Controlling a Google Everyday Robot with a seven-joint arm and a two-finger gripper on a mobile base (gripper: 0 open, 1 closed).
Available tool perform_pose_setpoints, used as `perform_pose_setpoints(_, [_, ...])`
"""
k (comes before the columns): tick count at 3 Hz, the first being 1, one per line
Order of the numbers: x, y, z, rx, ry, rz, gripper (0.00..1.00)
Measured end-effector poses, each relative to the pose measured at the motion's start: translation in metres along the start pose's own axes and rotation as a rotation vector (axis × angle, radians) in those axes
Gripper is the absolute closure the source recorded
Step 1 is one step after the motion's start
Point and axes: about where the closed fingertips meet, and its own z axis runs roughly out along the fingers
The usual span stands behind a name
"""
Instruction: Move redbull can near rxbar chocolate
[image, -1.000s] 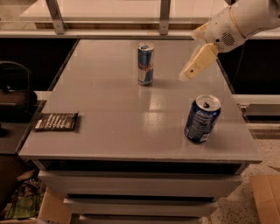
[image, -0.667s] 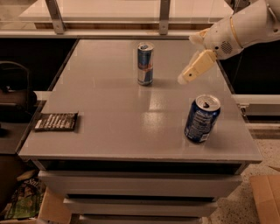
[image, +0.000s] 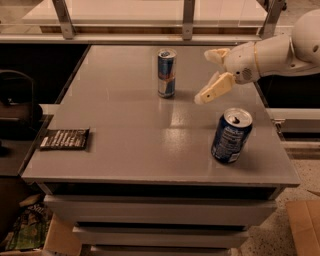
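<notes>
The redbull can (image: 166, 72) stands upright at the back middle of the grey table (image: 130, 130). The rxbar chocolate (image: 65, 139) lies flat near the table's front left edge. My gripper (image: 210, 75) hangs above the table to the right of the redbull can, a short gap away from it. Its two pale fingers are spread apart and hold nothing.
A wider dark blue can with white text (image: 231, 135) stands at the front right of the table, just below my gripper. A dark chair (image: 15, 110) stands to the left. A railing runs behind the table. Cardboard (image: 302, 225) lies on the floor at right.
My gripper has moved left, closer to the redbull can, and dropped slightly. The cans and the bar have not moved.
</notes>
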Motion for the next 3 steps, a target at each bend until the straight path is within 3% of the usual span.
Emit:
perform_pose_setpoints(1, [0.009,-0.007,0.021,-0.023,-0.078,-0.007,0.0])
perform_pose_setpoints(3, [0.014,-0.021,0.051,-0.051,-0.164,-0.012,0.0])
